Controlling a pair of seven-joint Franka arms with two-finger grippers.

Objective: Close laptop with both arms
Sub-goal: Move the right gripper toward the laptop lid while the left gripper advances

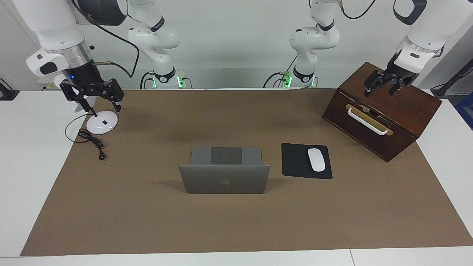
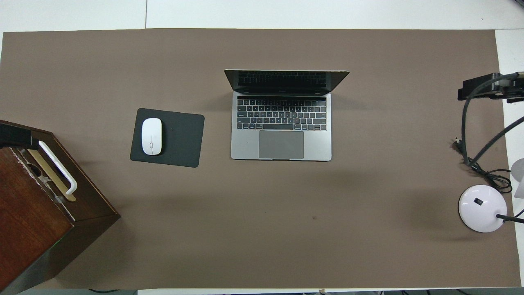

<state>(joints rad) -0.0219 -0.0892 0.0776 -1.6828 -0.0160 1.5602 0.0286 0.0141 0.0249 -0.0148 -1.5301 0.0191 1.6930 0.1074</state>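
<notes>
The laptop (image 1: 224,173) (image 2: 281,116) stands open in the middle of the brown mat (image 1: 236,221) (image 2: 262,229) on the surface (image 1: 29,177), lid upright, keyboard facing the robots. The right pincer (image 1: 97,99) hangs off to one side of the white lamp base (image 1: 102,122) (image 2: 482,208) at its own end, wrist pointing down, fingers spread apart. The left pincer (image 1: 384,84) hovers over the wooden box (image 1: 384,122) (image 2: 37,221), pointing straight down, fingers parted. A white mouse (image 1: 316,159) (image 2: 151,136) lies on the black mouse pad (image 1: 295,162) (image 2: 180,139) between laptop and box. Neither pincer touches the laptop.

Facing view high, opposite robots; overhead steep; both share laptop (image 1: 224,173).
</notes>
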